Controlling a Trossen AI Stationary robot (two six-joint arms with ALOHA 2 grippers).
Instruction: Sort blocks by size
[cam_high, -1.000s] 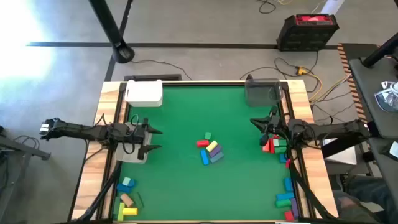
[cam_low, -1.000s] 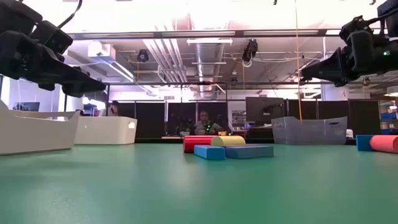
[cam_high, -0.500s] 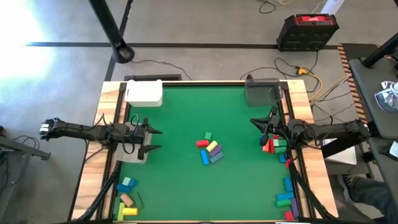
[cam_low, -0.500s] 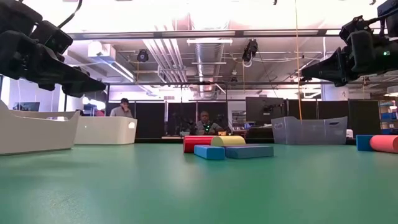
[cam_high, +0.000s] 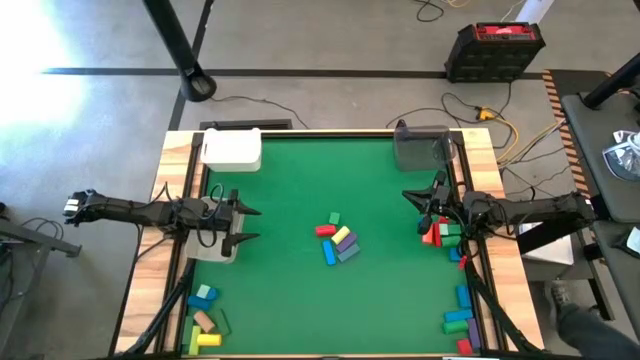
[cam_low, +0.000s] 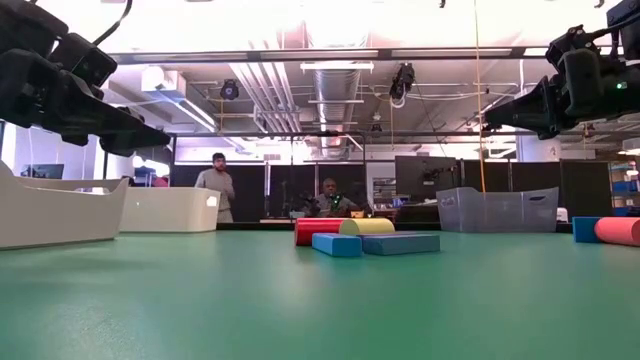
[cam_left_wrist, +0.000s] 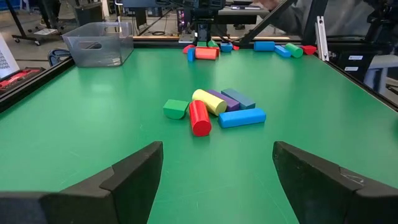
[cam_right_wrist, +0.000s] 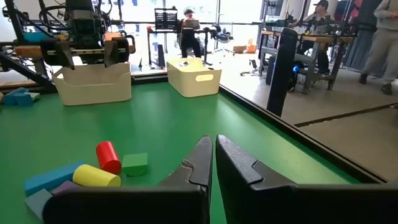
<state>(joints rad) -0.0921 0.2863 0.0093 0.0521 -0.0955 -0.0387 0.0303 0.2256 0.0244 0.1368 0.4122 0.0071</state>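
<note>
A small pile of blocks (cam_high: 337, 241) lies on the green table's middle: a red cylinder (cam_left_wrist: 199, 117), a green block (cam_left_wrist: 176, 109), a yellow cylinder (cam_left_wrist: 208, 101), a purple one and two blue bars (cam_left_wrist: 242, 117), lying side by side and touching. My left gripper (cam_high: 252, 224) hovers open at the table's left side, pointing at the pile from well off. My right gripper (cam_right_wrist: 213, 142) hovers shut at the right side (cam_high: 408, 196), also clear of the pile. Both hang above the table in the low view.
A white tray (cam_high: 232, 150) stands at the far left corner, a clear grey tray (cam_high: 420, 150) at the far right, and another white tray (cam_right_wrist: 93, 84) under my left arm. More blocks lie near the right edge (cam_high: 440, 234), the near right corner (cam_high: 460, 315) and the near left corner (cam_high: 205, 320).
Both arms and all blocks have kept still. A person in the room beyond the table's far edge has walked along behind it.
</note>
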